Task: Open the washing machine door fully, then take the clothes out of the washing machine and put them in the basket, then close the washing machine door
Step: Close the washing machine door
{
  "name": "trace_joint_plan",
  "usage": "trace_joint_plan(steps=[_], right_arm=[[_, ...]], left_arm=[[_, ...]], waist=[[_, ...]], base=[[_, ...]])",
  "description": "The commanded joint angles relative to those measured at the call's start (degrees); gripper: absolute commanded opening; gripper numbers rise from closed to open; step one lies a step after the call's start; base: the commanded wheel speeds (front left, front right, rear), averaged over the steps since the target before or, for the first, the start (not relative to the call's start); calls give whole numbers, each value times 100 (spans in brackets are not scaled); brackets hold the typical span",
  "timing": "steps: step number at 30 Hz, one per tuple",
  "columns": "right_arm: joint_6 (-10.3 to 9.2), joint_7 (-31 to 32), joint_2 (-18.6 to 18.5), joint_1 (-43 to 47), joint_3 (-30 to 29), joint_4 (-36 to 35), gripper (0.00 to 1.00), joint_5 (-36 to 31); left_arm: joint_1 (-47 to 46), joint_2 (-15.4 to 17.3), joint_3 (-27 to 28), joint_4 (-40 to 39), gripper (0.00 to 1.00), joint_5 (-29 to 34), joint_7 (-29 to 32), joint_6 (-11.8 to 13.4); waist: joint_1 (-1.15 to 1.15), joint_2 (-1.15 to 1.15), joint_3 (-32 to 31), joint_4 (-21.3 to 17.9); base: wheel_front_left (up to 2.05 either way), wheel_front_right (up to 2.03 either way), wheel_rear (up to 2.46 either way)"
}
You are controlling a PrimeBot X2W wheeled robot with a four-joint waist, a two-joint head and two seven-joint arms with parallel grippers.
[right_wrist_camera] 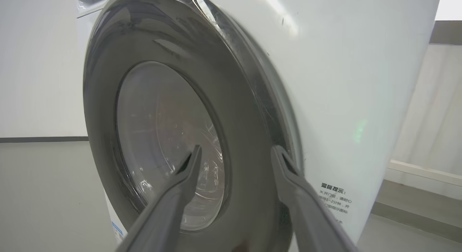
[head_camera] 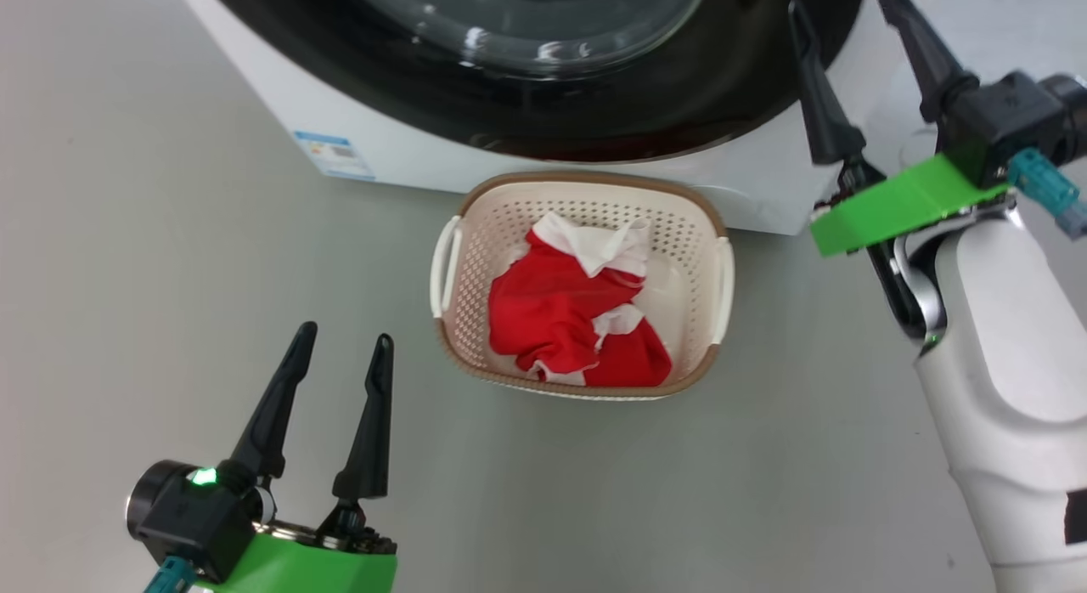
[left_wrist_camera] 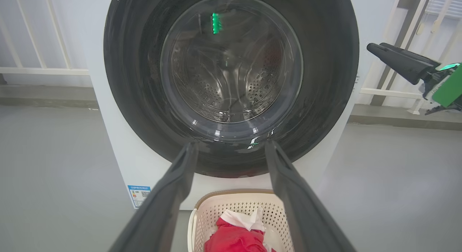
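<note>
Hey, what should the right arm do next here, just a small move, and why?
Probably draw the right gripper straight back, clear of the washing machine door. The door looks shut flush against the washing machine, the clothes lie in the basket, and the gripper's jaws stand open by the door's rim, holding nothing.

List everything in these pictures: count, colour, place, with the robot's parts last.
washing machine: one, white, behind the basket
washing machine door: one, black rim with clear glass, shut on the machine's front
label: one, blue, low on the machine's front
basket: one, cream with brown rim, on the floor before the machine
clothes: one heap, red and white, inside the basket
floor: one, grey
railing: one, white, behind the machine
left gripper: one, black fingers, open, left of the basket
right gripper: one, black fingers, open, beside the door's right edge
</note>
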Motion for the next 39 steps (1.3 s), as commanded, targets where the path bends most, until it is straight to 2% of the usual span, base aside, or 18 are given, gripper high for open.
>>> trace_joint_plan(steps=[1,10,22,32,39], right_arm=[[-21,-13,39,194,112,-267,100,102],[-21,-13,-76,1014,-101,-892,100,127],[-21,-13,79,2067,-653,-1570,100,-54],[-21,-13,221,2907,-1125,-1818,100,-87],[-21,-13,320,3523,-1188,-1799,100,-107]], left_arm=[[-107,58,211,-101,100,-83,-51,26],[-49,76,324,-28,100,104,-51,-10],[247,249,502,34,100,317,-51,-48],[574,267,798,125,100,354,-51,12],[842,245,923,81,100,400,-51,34]], waist=[[0,0,-190,-296],[0,0,-606,-769],[0,0,-1152,-1339],[0,0,-1600,-1562],[0,0,-1911,-1617]], base=[[0,0,0],[0,0,0],[0,0,0],[0,0,0],[0,0,0]])
